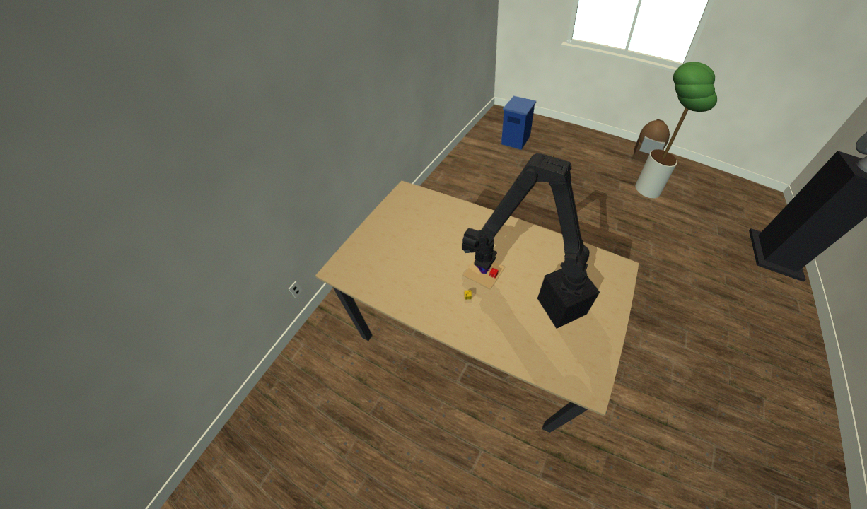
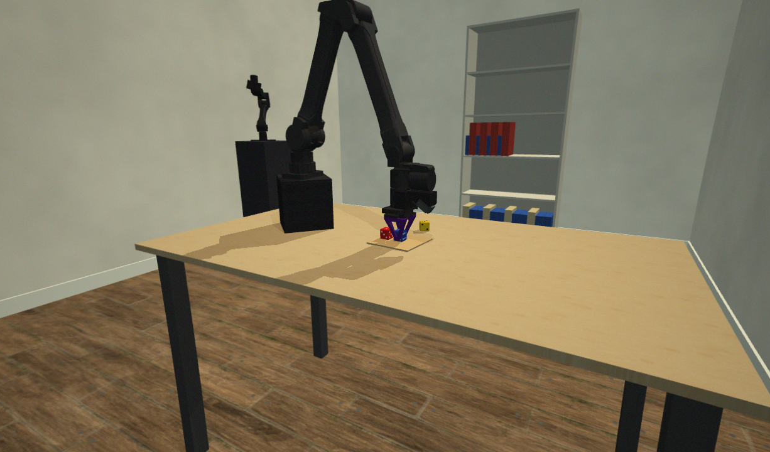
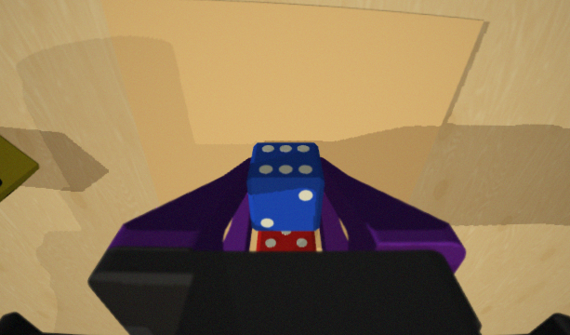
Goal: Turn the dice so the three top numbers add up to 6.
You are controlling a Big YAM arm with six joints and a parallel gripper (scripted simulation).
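The gripper [image 3: 285, 205] is clamped on the blue die [image 3: 285, 195] low over the mat [image 3: 312, 70], beside the red die [image 3: 285, 242], so the turning step looks underway; next, set it down, release, then fetch the yellow die [image 3: 3, 163] off the bench [image 2: 545, 280].

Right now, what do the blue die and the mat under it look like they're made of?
Blue die: likely hard plastic, smooth, sharp-edged, with flat pale pips; the jaws are shut on it. Mat: thin, matte tan sheet, perhaps card or cork; no grain shows, unlike the wood-look table.
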